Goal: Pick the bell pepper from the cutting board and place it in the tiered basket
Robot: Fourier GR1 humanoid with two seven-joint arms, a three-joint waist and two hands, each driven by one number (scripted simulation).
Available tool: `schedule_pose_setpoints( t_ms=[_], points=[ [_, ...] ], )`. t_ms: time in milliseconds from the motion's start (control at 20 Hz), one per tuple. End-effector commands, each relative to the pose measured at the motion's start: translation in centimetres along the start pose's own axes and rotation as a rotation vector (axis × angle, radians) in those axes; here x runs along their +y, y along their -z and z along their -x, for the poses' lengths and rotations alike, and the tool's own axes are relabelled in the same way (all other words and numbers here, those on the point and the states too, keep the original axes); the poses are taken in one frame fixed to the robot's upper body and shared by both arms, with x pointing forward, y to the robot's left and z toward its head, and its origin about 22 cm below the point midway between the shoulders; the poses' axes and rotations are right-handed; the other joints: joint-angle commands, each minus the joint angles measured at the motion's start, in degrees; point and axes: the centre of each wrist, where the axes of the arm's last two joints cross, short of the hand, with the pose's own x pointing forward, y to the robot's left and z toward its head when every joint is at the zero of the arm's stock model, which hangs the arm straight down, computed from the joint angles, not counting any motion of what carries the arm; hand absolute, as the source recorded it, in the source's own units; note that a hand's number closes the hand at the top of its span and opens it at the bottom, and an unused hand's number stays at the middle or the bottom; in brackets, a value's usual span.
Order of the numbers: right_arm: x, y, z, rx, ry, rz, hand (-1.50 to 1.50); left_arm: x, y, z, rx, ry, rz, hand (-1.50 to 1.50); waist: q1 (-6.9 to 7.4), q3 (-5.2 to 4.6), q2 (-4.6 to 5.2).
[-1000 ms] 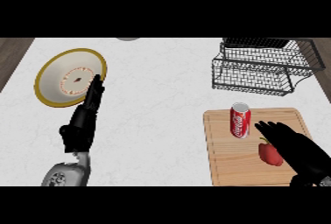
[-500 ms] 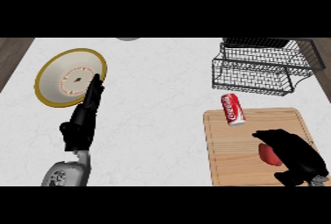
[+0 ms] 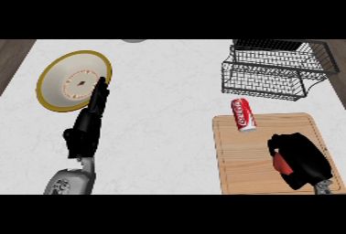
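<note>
A red bell pepper (image 3: 281, 163) lies on the wooden cutting board (image 3: 243, 169) at the lower right, mostly hidden by my right hand (image 3: 300, 155), whose fingers and thumb curl round it. The black wire tiered basket (image 3: 277, 68) stands at the upper right, behind the board. My left hand (image 3: 91, 116) rests open at the left, fingers straight and pointing up toward a plate.
A red soda can (image 3: 243, 114) lies on its side at the board's far edge, between the pepper and the basket. A yellow-rimmed plate (image 3: 73, 81) sits at the upper left. A grey round object (image 3: 134, 40) shows at the top edge.
My right hand has closed round the bell pepper and now covers most of it. The soda can has shifted up and left toward the board's far edge. The left hand has not moved.
</note>
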Motion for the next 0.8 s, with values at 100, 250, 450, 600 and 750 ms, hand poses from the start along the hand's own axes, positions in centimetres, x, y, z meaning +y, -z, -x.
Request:
schedule_pose_setpoints(
  t_ms=[100,250,450,600,750],
  points=[
    [-2.1,3.7,-5.8,0.179,0.003,-0.012,1.5,0.6,0.4,0.7,-0.003,0.006,0.003,0.0,0.26,0.15,0.27],
    [-1.0,5.9,-8.9,0.397,0.045,-0.178,1.5,0.1,0.0,-0.1,0.005,-0.005,0.03,0.0,1.66,0.12,0.46],
    [-5.2,8.4,-12.0,0.56,0.042,-0.141,1.5,-0.5,-0.2,0.7,-0.001,-0.017,0.034,0.0,1.57,0.19,0.36],
    [-9.2,9.7,-14.2,0.622,0.05,-0.064,1.5,0.2,0.2,0.5,-0.005,0.006,0.006,0.0,1.36,0.22,0.24],
    [-12.7,8.2,-15.0,0.67,0.078,0.023,1.5,0.5,0.7,0.7,0.01,-0.009,0.003,0.0,0.07,0.19,0.03]
  ],
)
